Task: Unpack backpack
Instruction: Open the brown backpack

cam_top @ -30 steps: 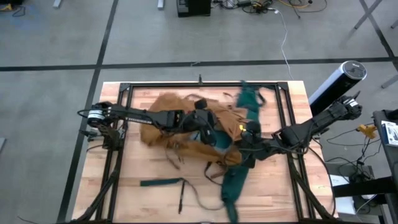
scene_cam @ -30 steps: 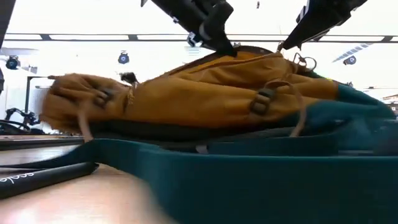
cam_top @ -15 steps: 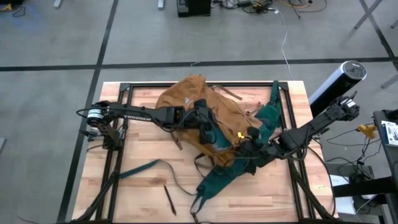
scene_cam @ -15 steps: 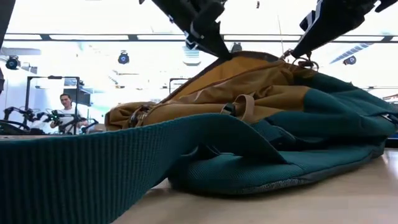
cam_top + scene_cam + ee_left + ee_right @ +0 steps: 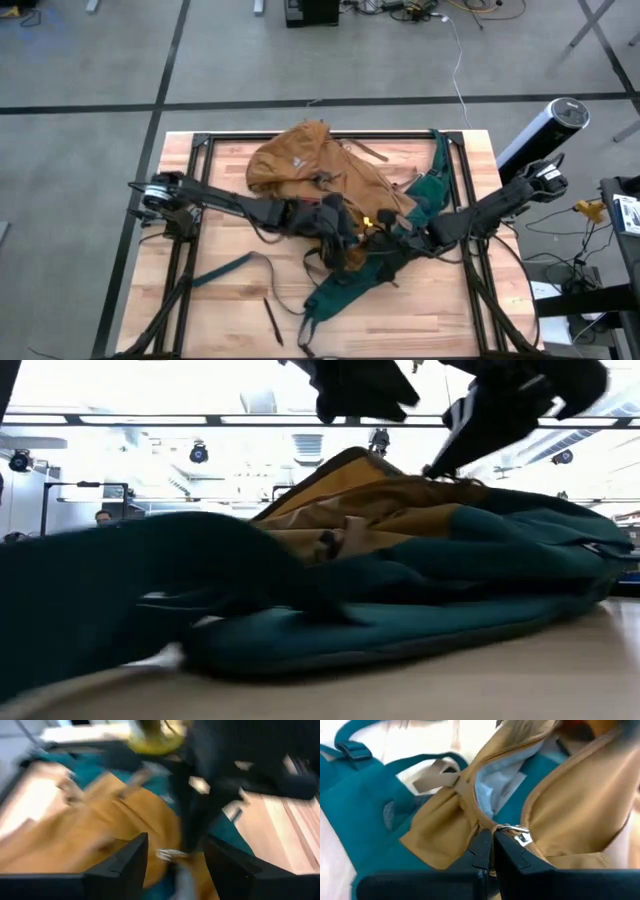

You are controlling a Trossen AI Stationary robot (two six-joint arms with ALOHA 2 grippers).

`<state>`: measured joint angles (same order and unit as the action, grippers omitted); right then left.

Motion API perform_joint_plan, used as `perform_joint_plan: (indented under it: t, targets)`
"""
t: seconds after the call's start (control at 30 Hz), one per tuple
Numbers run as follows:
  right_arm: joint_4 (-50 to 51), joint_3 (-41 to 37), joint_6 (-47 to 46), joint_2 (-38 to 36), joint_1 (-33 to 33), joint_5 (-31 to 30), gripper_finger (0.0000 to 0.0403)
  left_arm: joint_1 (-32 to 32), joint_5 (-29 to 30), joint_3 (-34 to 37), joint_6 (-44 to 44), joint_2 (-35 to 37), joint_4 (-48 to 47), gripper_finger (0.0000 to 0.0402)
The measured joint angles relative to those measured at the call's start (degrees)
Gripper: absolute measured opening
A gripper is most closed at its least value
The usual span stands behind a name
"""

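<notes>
While the backpack (image 5: pixel 320 175) sprawls across the middle of the bench (image 5: pixel 440 320), the right tool (image 5: pixel 492 851) pinches its tan zipper edge by a metal ring (image 5: pixel 512 828), fingers together. Just left of it, the left tool (image 5: pixel 175 860) hovers over the tan fabric, fingers spread, gripping nothing. Green straps (image 5: pixel 225 270) trail toward the near edge; bare wood shows near right.

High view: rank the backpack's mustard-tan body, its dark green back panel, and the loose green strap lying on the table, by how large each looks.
1. mustard-tan body, largest.
2. dark green back panel, somewhat smaller, partly hidden under the arms.
3. loose green strap, clearly smallest, a thin band lying on the table.
</notes>
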<state>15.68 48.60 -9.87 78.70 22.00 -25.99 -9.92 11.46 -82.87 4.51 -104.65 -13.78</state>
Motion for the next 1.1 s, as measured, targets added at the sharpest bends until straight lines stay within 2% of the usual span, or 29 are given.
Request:
perform_joint_plan:
  t: [0.27, 0.57, 0.67, 0.83, 0.87, 1.1]
  targets:
    - [-1.58, 1.19, 3.52, -0.17, -1.92, 4.01, 0.0000, -1.56, 1.64, 0.07, 8.57, -4.23, -3.03, 0.0168]
    - [-1.36, 1.31, 3.82, -0.23, -1.94, 5.30, 0.0000, -2.07, 5.40, 0.07, 17.36, -6.71, -4.01, 0.0153]
    - [0.40, 1.55, 3.93, -0.62, -1.94, 5.44, 0.0000, -2.36, 6.27, 0.07, 19.11, -7.45, -4.29, 0.0130]
    - [9.81, 1.88, 2.29, -2.33, -1.90, 5.42, 0.0000, -3.70, 10.36, 0.07, 20.31, -7.72, -8.75, 0.0025]
    - [12.26, 1.88, 1.78, -2.90, -1.90, 5.43, 0.0000, -3.93, 10.76, 0.07, 20.57, -7.58, -9.68, 0.0015]
    - [25.63, 1.97, -0.57, -9.52, -2.59, 0.39, 0.0000, -6.43, 12.81, -0.02, 20.59, -6.54, -13.30, 0.0012]
